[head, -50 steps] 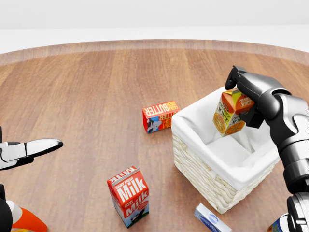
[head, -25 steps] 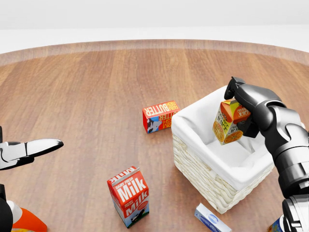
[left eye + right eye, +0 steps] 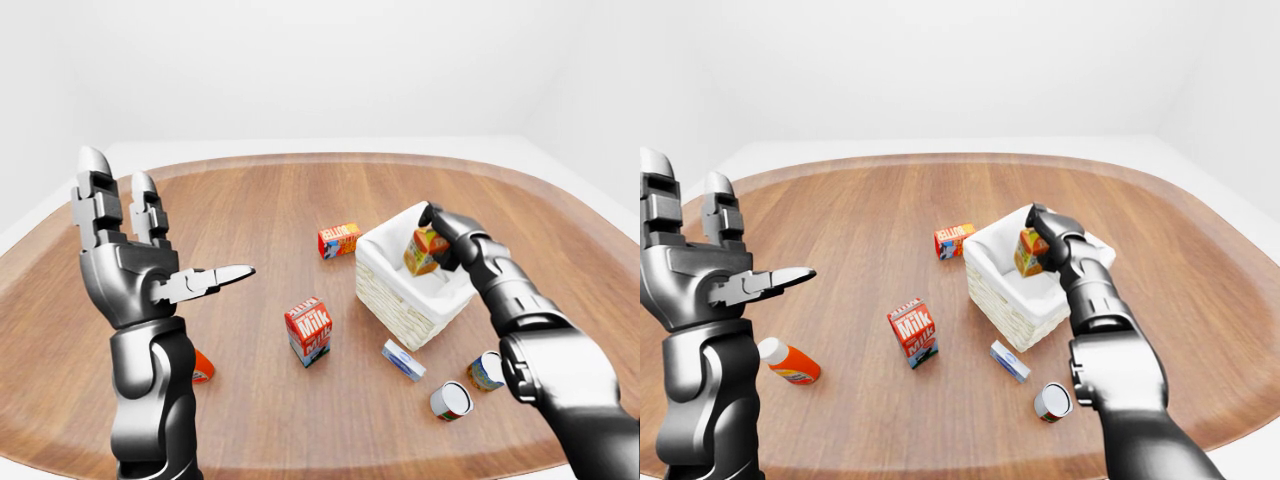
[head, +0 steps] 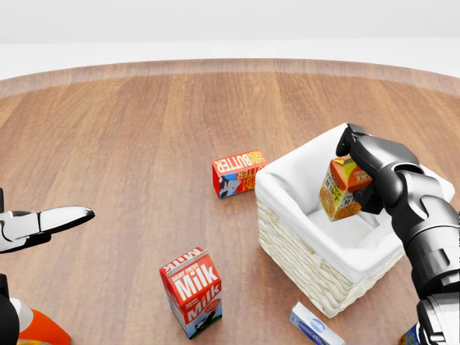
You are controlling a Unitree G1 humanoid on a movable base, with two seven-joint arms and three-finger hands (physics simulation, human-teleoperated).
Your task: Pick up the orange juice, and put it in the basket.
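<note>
Gripping the orange juice (image 4: 341, 188) from above and from its right side, the right robot hand (image 4: 368, 172) has its dark fingers closed round the upper part of the carton, with the thumb side hidden behind it in the head view. The carton hangs tilted inside the mouth of the basket (image 4: 302, 259), its lower end down among the white lining and close to the basket's floor; whether it touches that floor I cannot tell.

As a small printed carton it is probably light and fairly stiff, with flat smooth sides that could slip if the squeeze is weak and dent if it is hard. The flat side panels near the top seem the surest place to hold, as the hand does now. Letting go from this tilt would likely tip it onto its side within the lining, which is soft and should do it no harm.

Out to the left of that hand, a butter box (image 4: 239, 172) lies on the wooden surface (image 4: 144, 129) just beyond the basket's rim, and a milk carton (image 4: 192, 291) stands farther off, lower left. Well apart, the left robot hand (image 3: 140, 265) is raised with fingers spread wide, holding nothing.
</note>
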